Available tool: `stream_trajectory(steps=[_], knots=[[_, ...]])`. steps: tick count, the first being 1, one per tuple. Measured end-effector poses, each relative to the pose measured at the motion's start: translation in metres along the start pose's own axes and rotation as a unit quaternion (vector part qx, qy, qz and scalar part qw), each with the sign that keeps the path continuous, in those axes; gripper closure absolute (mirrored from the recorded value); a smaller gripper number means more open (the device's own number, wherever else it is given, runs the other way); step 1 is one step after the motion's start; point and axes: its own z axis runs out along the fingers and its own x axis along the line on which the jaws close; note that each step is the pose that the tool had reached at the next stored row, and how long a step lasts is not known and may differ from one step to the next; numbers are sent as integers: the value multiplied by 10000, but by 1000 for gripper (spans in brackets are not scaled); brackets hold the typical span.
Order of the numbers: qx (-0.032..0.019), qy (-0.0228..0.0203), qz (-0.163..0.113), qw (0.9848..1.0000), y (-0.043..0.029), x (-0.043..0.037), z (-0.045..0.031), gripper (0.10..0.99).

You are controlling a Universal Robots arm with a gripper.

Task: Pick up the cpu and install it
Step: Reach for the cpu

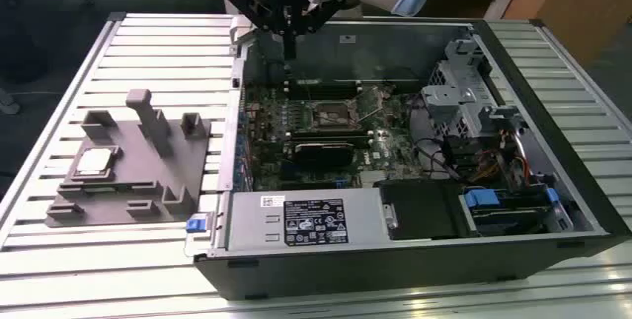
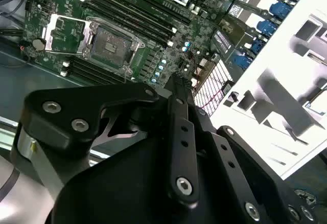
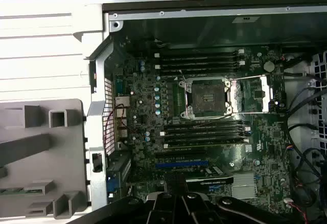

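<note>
Nearest you in the exterior view, the cpu (image 1: 96, 160) lies flat in the grey fixture (image 1: 148, 178) on the slatted table (image 1: 168, 60), to the exterior view's left of the open computer case (image 1: 395, 267). Farther in, you see the motherboard's cpu socket (image 1: 334, 115) standing open. Beyond it, the gripper (image 1: 289, 49) hangs over the case's far wall, fingers pressed together, holding nothing.

Both wrist views overlook the socket (image 2: 113, 40) (image 3: 207, 97), probably from above.
</note>
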Motion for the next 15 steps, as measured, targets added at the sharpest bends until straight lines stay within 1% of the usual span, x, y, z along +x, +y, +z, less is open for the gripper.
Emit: stream_trajectory(steps=[6,8,11,15], knots=[[0,0,0,10000,0,2,0,980],[0,0,0,10000,-2,20,0,980],[0,0,-1,10000,-7,85,1,980],[0,0,-1,10000,-6,215,3,980]])
